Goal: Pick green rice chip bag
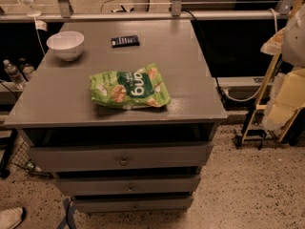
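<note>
The green rice chip bag point(129, 88) lies flat on the grey table top point(57, 99), near the front and about the middle. It is light green with a dark green patch, white letters and pictures of round pale chips. My gripper point(285, 97) shows as a pale, cream-coloured shape at the far right edge, close to the camera. It is beyond the table's right side, well apart from the bag and holding nothing that I can see.
A white bowl point(66, 45) stands at the table's back left. A small black device point(125, 41) lies at the back middle. The table has drawers point(124, 157) below. A yellow frame point(259, 106) stands on the floor at right. Water bottles point(13, 74) are at left.
</note>
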`<state>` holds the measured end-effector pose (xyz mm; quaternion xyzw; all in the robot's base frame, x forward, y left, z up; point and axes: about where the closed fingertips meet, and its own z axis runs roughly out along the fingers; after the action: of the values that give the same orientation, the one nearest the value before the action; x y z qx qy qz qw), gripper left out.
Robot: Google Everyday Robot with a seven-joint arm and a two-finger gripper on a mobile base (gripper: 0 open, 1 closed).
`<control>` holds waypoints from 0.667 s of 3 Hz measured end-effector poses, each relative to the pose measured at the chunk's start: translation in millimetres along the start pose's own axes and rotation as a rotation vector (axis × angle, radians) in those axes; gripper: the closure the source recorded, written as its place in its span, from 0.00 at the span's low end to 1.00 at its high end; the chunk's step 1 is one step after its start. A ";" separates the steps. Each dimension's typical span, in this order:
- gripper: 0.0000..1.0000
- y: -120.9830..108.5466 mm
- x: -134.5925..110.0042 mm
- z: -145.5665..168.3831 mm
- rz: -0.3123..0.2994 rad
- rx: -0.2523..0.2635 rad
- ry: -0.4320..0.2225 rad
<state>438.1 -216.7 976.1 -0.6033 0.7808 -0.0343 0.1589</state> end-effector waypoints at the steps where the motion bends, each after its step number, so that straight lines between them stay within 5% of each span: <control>1: 0.00 0.0 0.0 0.0 0.000 0.000 0.000; 2: 0.00 -28.2 -26.1 25.3 -0.091 -0.021 -0.056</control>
<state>477.5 -195.8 964.5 -0.6405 0.7482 -0.0163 0.1724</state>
